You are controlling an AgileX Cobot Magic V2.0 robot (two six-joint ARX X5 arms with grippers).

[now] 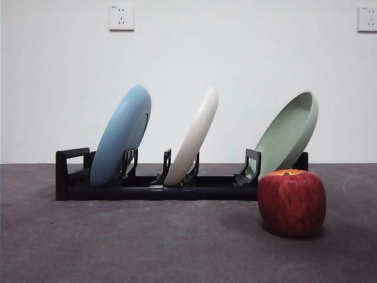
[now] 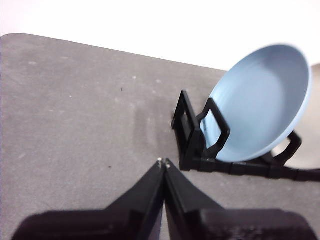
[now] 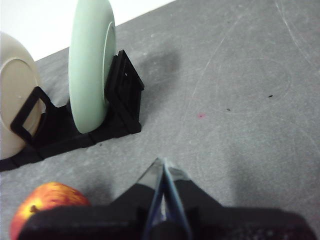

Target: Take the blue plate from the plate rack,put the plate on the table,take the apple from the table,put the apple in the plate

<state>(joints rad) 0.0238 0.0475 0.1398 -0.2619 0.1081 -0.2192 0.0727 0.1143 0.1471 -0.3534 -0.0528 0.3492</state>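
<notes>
The blue plate [image 1: 122,134] leans in the leftmost slot of the black plate rack [image 1: 159,187]; it also shows in the left wrist view [image 2: 260,102], held by the rack [image 2: 200,145]. The red apple [image 1: 291,201] stands on the dark grey table [image 1: 147,242] in front of the rack's right end; part of it shows in the right wrist view [image 3: 45,202]. My left gripper [image 2: 164,163] is shut and empty, above the table, apart from the rack's loop end. My right gripper [image 3: 161,165] is shut and empty, near the apple. Neither arm shows in the front view.
A cream-white plate [image 1: 193,137] leans in the rack's middle slot and a pale green plate [image 1: 288,134] in its right slot; both also show in the right wrist view [image 3: 15,95] [image 3: 90,65]. A white wall with two sockets stands behind.
</notes>
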